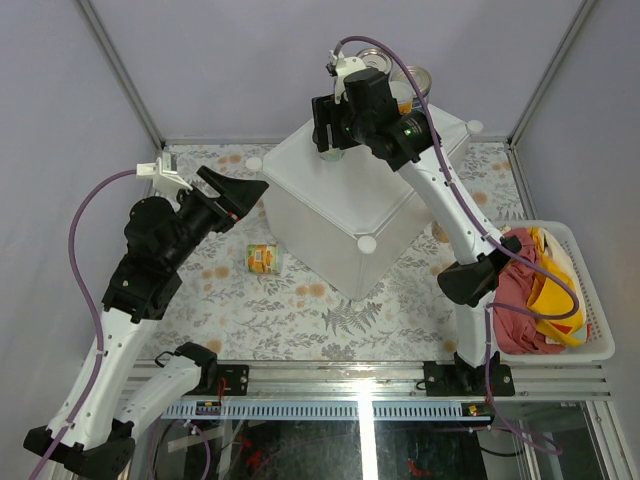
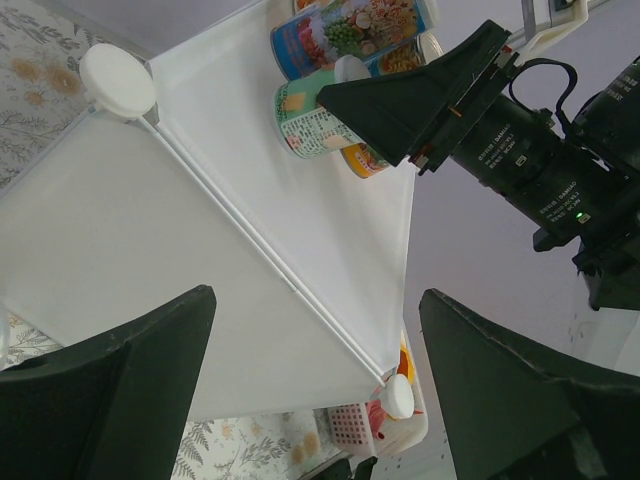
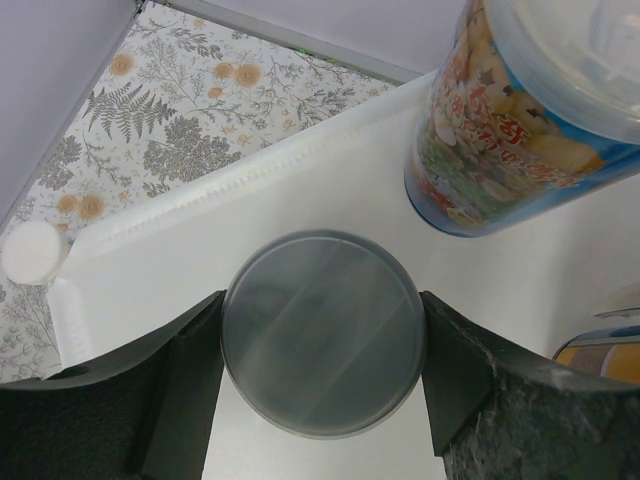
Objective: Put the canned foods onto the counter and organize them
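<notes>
My right pincer [image 3: 322, 338] is clamped on a silver-topped can [image 3: 320, 300], one finger [image 3: 180, 400] pressed to each side. I can't tell if the can's base touches the white box surface [image 3: 300, 190] or sits just above it. The right arm [image 1: 455, 215] rises from its base at near right, elbow beside the basket [image 1: 590, 340] of cloths. Its forearm slants up-left over the box, wrist pointing mostly sideways near the far edge.

My left pincer [image 2: 315, 385] is apart, nothing between its fingers [image 2: 120, 390]. The left arm [image 1: 150, 260] is bent and raised above the floral surface [image 1: 300, 310], pincer aimed at the box's near-left side, close but not touching.

Right wrist view: a blue-label can [image 3: 500, 140] with a pale lid just beside the held one, and the edge of an orange can [image 3: 600, 355] at lower right.

Left wrist view: the held can's side, a green-and-white label with fine print too small to read, and behind it a vegetable-picture can [image 2: 350, 30] in blue.

Top view only: a yellow-label can [image 1: 263, 259] lying on its side on the floral surface, between left pincer and box, well apart from the rest. Two silver tops show at the box's far corner.

The blue label in the right wrist view carries characters I can't read.
</notes>
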{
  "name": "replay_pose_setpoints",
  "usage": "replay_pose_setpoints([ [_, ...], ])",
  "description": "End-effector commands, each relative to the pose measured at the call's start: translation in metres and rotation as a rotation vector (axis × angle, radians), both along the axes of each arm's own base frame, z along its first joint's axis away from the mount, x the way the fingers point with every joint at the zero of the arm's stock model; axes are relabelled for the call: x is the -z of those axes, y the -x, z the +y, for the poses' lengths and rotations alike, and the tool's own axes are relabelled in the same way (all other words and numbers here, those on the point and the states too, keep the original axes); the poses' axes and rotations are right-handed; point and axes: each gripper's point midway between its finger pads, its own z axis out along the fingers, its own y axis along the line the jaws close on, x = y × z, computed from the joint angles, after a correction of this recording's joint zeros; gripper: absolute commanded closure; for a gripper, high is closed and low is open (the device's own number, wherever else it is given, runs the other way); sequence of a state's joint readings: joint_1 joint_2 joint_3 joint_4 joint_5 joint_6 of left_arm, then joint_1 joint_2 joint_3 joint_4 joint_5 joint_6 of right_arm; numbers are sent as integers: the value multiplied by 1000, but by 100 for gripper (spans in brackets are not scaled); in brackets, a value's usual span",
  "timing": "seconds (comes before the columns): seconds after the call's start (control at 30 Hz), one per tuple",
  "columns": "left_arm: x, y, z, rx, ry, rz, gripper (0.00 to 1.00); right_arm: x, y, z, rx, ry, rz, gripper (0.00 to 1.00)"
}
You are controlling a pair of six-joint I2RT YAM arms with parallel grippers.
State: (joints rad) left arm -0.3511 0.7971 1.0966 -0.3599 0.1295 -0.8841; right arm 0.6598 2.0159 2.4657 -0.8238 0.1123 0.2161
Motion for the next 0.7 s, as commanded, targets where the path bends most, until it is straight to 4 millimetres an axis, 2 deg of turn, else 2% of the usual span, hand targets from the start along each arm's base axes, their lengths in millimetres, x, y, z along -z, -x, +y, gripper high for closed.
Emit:
replay_pose_setpoints([
  [0.0, -3, -1, 1, 5, -9, -29, 17, -29, -5, 10, -22, -58, -89, 52],
  [0.37, -3, -1, 0, 7, -8, -27, 17, -27, -6, 9, -21, -52, -88, 35],
  [0.67, -5, -1, 0, 9, -4, -29, 17, -27, -6, 9, -20, -50, -88, 29],
])
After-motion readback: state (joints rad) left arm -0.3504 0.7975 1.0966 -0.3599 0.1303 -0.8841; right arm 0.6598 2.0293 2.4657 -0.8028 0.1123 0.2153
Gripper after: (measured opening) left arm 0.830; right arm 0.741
